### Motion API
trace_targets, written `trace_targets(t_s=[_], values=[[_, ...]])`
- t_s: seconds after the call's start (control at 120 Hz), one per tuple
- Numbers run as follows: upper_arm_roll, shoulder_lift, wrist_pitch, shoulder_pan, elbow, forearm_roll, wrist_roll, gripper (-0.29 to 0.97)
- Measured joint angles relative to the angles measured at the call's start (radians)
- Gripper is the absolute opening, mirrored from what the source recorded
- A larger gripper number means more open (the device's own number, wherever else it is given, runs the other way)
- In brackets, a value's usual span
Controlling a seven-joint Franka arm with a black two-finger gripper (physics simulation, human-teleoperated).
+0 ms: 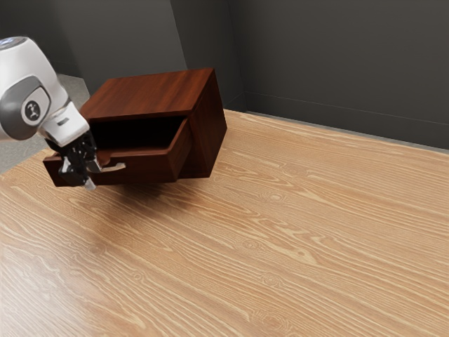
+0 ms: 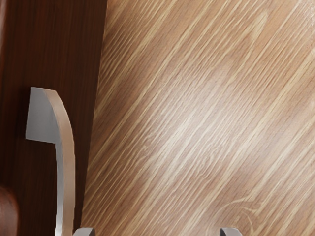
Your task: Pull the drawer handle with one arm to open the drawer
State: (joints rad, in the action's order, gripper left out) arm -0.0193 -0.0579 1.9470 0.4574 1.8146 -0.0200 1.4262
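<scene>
Hand (image 1: 81,172) at the front of the drawer (image 1: 144,156), black, hanging from the white arm (image 1: 28,98) that comes in from the exterior view's left. In the wrist view its two fingertips (image 2: 83,231) stand wide apart, with bare wood grain between them, so the hand is spread wide and holds nothing. The pale grey handle (image 1: 116,167) lies just beside one fingertip, on its outer side and not between the two; whether that fingertip touches the handle I cannot tell. In the wrist view the handle shows as a curved grey strip standing off the dark drawer front, one end bending in to meet the wood.

The drawer is drawn partway out of the cabinet (image 1: 158,95): its front stands clear of the cabinet's face, and a dark opening shows above it where the inside is exposed. In the exterior view the hand covers the drawer front's left part, and the handle reaches out from behind it toward the exterior view's right.

The cabinet is a dark reddish-brown wooden box with a flat top. It stands on the light wooden counter (image 1: 295,225), close to its far edge and toward the exterior view's left. A soft shadow lies on the counter under the drawer. Behind the counter rises a dark grey wall (image 1: 337,49)
</scene>
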Motion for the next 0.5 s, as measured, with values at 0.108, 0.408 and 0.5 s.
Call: trace_targets(t_s=[0.108, 0.408, 0.5], values=[[0.025, -0.101, 0.006, 0.001, 0.055, -0.011, -0.018, 0.29], [0.101, -0.274, -0.171, 0.000, -0.107, -0.022, -0.098, 0.52], [0.191, -0.286, -0.247, -0.002, -0.150, -0.018, -0.120, 0.57]])
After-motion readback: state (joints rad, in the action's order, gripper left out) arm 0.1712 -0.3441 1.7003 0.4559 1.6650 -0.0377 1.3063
